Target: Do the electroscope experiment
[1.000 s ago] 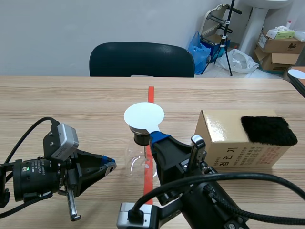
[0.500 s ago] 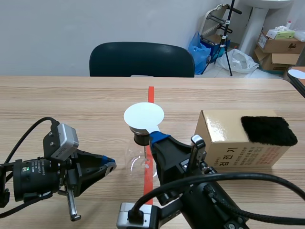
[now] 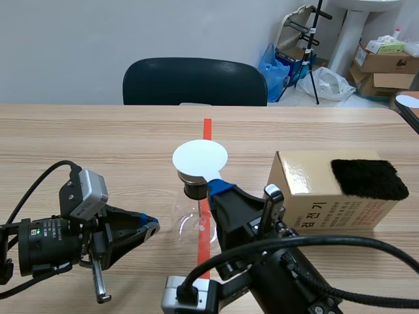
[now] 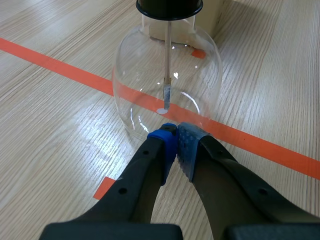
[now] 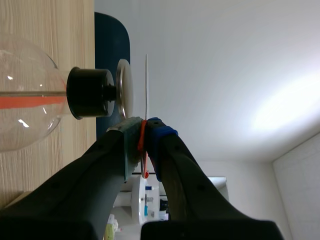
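Observation:
The electroscope, a clear glass flask (image 3: 186, 216) with a black stopper (image 3: 194, 190), stands on the red centre tape. A round white disc (image 3: 200, 157) hovers flat just over its top, with my right gripper (image 3: 219, 186) shut on the disc's edge. In the right wrist view the thin disc (image 5: 146, 85) sits a small gap from the metal top plate (image 5: 125, 90), and an orange tab shows between the fingers of the gripper (image 5: 143, 125). My left gripper (image 4: 176, 131) is shut on nothing, its tips close to the flask (image 4: 145, 85), where the inner rod (image 4: 167, 75) hangs straight.
A cardboard box (image 3: 308, 196) with a black fur pad (image 3: 368, 178) on top stands right of the flask. A dark chair (image 3: 194, 81) is behind the table's far edge. Bare wood lies to the left and far side.
The white disc and my right gripper have shifted very slightly to the right over the flask. The left arm has stayed still.

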